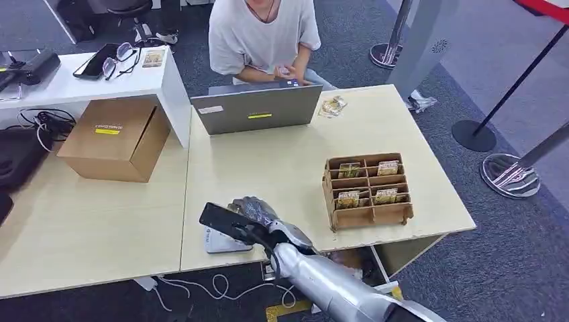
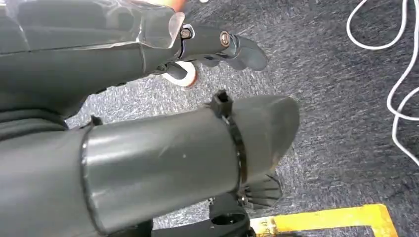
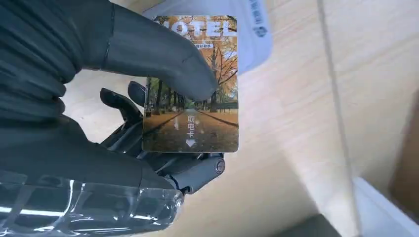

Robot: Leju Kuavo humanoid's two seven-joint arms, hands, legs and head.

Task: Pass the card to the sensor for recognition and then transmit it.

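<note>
At the near edge of the pale wooden worktop (image 1: 282,174) your right hand (image 1: 258,218) pinches the autumn-avenue hotel key card (image 3: 191,84) between thumb and fingers, holding it over the flat white card sensor (image 1: 221,241). Your left hand (image 2: 217,44) hangs over grey carpet, fingers loosely apart and holding nothing. Further back on the worktop stand the brown cardboard card rack (image 1: 368,190) toward the right edge and a grey laptop (image 1: 257,109) at the far edge, with a person (image 1: 263,37) seated behind it.

Autumn-avenue hotel card (image 3: 191,84) (held flat) over the white sensor (image 3: 252,34).
</note>
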